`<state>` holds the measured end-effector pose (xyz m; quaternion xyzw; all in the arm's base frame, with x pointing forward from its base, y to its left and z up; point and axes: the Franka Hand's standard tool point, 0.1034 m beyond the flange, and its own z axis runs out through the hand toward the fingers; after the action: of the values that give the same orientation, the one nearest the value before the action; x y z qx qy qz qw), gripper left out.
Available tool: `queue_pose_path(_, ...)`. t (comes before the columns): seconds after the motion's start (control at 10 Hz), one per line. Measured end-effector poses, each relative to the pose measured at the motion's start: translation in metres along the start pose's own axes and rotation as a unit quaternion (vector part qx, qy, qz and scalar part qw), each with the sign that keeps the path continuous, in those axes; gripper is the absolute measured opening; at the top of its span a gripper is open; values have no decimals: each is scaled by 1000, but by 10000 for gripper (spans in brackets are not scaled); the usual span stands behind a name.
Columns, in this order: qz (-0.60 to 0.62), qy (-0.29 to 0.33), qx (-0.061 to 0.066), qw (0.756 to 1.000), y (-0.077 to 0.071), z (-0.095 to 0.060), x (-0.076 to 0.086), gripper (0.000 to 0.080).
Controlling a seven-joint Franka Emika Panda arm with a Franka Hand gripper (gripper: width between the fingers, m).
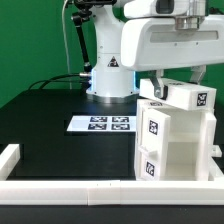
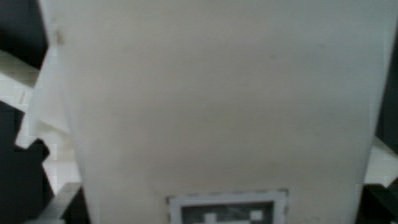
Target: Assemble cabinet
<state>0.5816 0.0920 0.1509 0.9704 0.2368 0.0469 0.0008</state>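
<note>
The cabinet (image 1: 172, 137) stands upright on the black table (image 1: 45, 120), near the white border rail (image 1: 110, 191) at the exterior view's right, well apart from the marker board (image 1: 101, 124). My gripper (image 1: 165, 83) sits directly above its top panel; my fingers are clamped on it. In the wrist view, a white tagged cabinet surface (image 2: 222, 100) fills the frame.

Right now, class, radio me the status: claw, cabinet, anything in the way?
Claw down at the cabinet's top, jaws clamped on it. Cabinet upright near the front rail. Marker board lies apart; nothing blocking.
</note>
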Motion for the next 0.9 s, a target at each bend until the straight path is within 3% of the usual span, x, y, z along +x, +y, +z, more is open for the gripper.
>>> queue_pose_path(0.2, 96, 4, 8, 995, 2, 1, -1, 554)
queue_pose_path(0.5, 199, 3, 8, 980, 2, 1, -1, 554)
queue_pose_path(0.8, 291, 3, 9, 957, 3, 1, -1, 554)
queue_pose_path(0.9, 349, 6, 14, 937, 3, 0, -1, 554)
